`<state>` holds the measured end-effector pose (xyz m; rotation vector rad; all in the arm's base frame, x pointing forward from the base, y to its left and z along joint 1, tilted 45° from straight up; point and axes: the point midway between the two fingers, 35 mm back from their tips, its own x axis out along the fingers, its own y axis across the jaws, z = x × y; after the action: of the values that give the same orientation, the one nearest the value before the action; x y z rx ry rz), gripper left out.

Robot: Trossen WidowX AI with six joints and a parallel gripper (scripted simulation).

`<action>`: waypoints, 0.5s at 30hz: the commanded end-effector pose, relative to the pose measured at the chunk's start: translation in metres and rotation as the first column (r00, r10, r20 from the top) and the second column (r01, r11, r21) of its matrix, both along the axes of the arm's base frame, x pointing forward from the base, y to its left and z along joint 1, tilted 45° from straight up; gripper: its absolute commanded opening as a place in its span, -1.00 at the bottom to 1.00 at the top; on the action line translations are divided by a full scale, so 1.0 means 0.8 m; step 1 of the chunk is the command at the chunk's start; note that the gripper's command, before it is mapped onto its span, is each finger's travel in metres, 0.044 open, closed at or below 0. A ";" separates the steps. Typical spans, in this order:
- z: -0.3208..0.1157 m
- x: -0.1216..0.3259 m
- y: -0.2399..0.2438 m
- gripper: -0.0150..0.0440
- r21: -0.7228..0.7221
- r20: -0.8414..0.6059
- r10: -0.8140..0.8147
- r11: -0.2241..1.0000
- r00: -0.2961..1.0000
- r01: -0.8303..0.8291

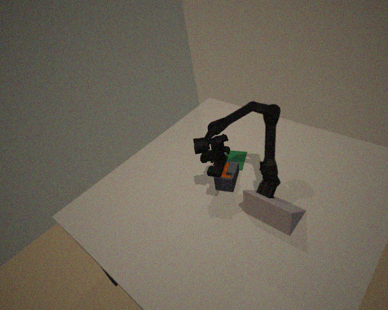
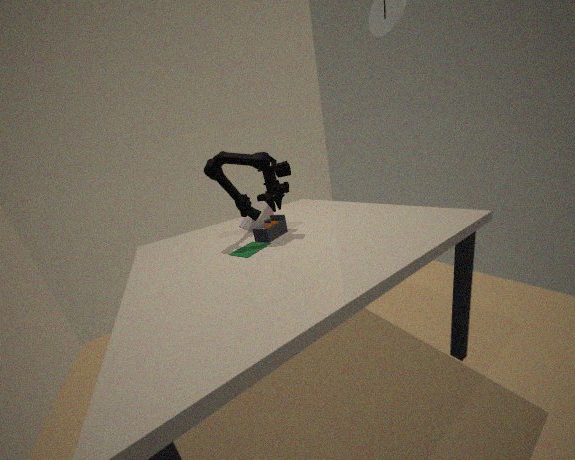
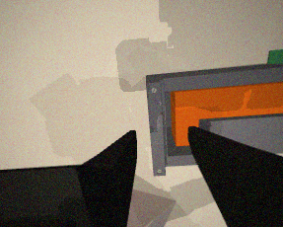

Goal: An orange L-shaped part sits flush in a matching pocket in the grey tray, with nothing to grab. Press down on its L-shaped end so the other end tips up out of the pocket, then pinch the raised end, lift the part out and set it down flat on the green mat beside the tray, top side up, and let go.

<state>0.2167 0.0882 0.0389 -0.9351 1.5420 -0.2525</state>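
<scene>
Right now my gripper (image 1: 216, 171) (image 2: 277, 208) (image 3: 162, 134) stands partly open with nothing in it, tips above the tray (image 1: 225, 185) (image 2: 264, 235) (image 3: 159, 148). In the wrist view one tip overlaps the short foot of the orange part (image 1: 226, 168) (image 2: 272, 223) (image 3: 183, 118), while the other shows beyond the tray's end wall. The part lies in its pocket; I see no raised end. The exterior view shows a gap under the tips, so I judge that I am lining up the press.

I want one fingertip over the foot's outer edge, clear of the pocket rim and the grey inset, then a slow, straight push down. Too far inward and the part may simply stay flat; on the rim, I press only tray. The free tip needs to pass outside the end wall without catching it. Once the far end tips up, I should ease off gently, lest it drop back before I can pinch it.

Farther out, the green mat (image 1: 237, 156) (image 2: 250, 250) (image 3: 280, 56) lies beside the tray, toward the desk's (image 1: 189, 253) (image 2: 281, 280) (image 3: 20, 49) uppermost corner in the top view.
</scene>
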 end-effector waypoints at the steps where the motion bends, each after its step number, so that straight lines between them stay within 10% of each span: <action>1: -0.032 -0.003 -0.037 0.12 -0.021 -0.017 -0.006 1.000 1.000 0.006; 15: -0.039 -0.002 -0.044 0.12 -0.022 -0.017 -0.006 1.000 1.000 0.006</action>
<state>0.2156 0.0570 0.0108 -0.9436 1.5554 -0.2644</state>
